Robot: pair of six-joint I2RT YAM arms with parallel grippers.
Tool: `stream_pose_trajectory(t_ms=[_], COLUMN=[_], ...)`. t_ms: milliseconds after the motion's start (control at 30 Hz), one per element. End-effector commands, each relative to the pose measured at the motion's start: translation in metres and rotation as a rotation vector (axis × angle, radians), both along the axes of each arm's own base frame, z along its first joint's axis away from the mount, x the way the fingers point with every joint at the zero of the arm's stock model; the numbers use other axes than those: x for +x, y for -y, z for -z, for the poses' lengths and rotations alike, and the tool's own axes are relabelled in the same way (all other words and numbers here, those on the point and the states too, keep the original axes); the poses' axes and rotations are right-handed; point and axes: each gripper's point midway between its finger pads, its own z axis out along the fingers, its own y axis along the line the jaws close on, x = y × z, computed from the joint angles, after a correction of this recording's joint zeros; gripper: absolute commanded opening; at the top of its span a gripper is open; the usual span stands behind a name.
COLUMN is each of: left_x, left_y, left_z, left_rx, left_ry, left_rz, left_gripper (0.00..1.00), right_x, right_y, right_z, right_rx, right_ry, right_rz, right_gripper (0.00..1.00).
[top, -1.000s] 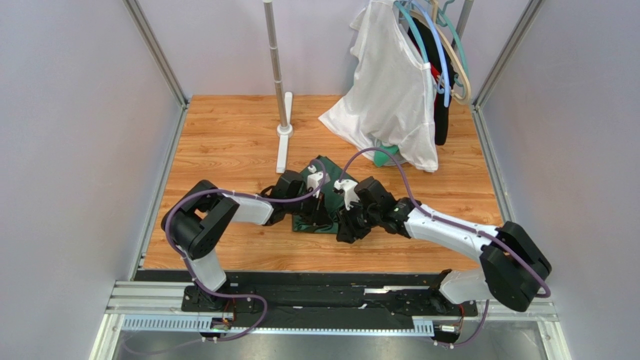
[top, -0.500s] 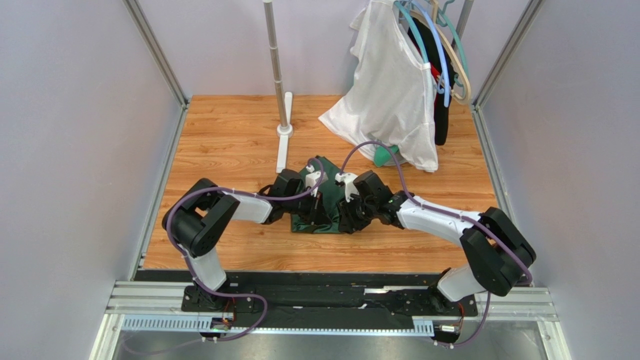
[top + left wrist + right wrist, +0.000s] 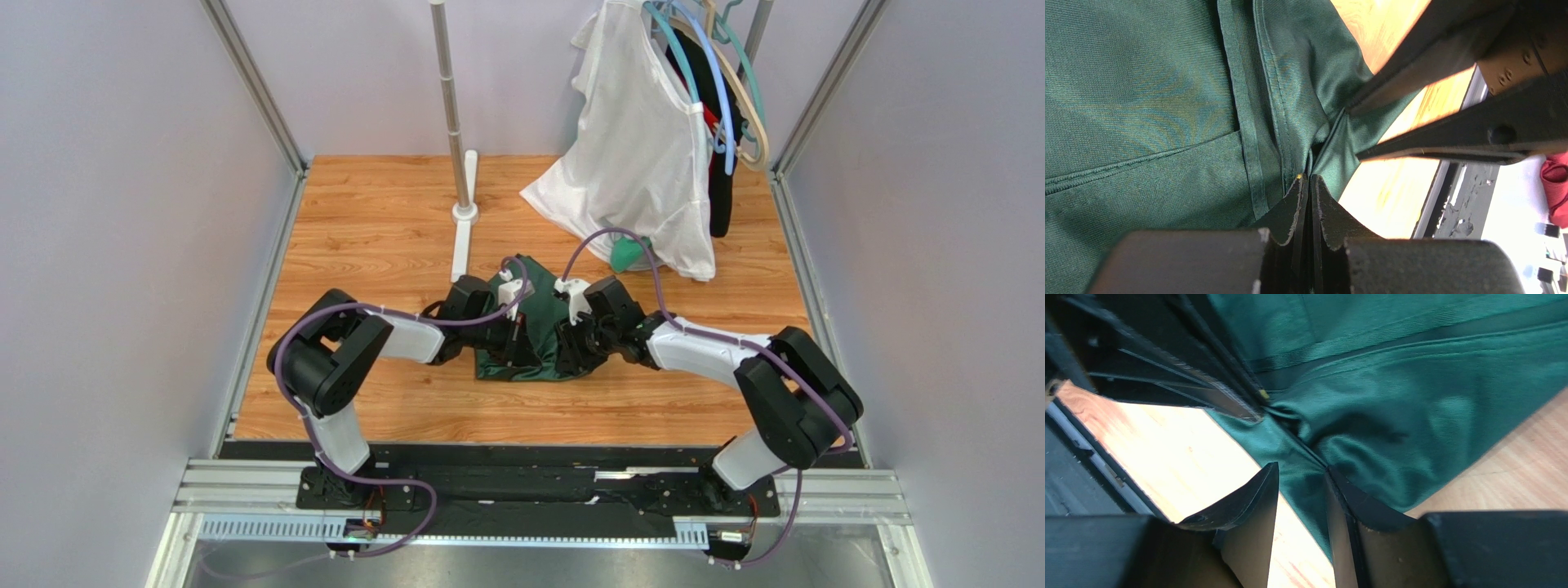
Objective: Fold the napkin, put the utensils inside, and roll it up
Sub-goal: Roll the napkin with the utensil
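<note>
Roughly at the middle of the table (image 3: 368,233), a bit toward its near edge, the napkin (image 3: 521,355) sits bunched, neither flat nor rolled. No cutlery shows anywhere. Both arms reach in from either side and meet over the cloth. The left gripper (image 3: 1310,184) is clamped tight on a hemmed edge, with cloth puckering into its tips. The right gripper (image 3: 1301,470) is partly open, its fingers straddling a ridge of cloth that runs from the left tips into its gap, not pinched as far as I can see. The ridge lies dead ahead of the right jaws, the two grippers just beside each other. Likely next: right closes there.
</note>
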Motion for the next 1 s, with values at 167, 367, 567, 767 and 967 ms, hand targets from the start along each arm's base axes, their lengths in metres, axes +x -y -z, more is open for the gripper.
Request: stream_pose_trajectory(t_ms=[167, 367, 567, 767, 967], left_x=[-0.025, -0.031, -0.030, -0.031, -0.037], left_y=[-0.031, -0.034, -0.042, -0.046, -0.044], left_z=[0.049, 0.049, 0.053, 0.060, 0.064], left_rx=[0.153, 0.150, 0.169, 0.152, 0.130], left_ry=[-0.167, -0.230, -0.312, -0.397, -0.458], left_rz=[-0.036, -0.045, -0.070, -0.084, -0.064], left_gripper=[0.07, 0.07, 0.07, 0.07, 0.07], right_x=[0.003, -0.002, -0.022, -0.024, -0.029], right_y=[0.002, -0.009, -0.023, -0.035, -0.048], right_z=[-0.016, -0.070, -0.051, -0.038, -0.034], right_rx=[0.007, 0.012, -0.065, -0.184, -0.255], right_ry=[0.085, 0.386, 0.538, 0.661, 0.767], right_rz=[-0.054, -0.175, -0.298, -0.356, -0.406], right_gripper=[0.43, 0.47, 0.48, 0.48, 0.48])
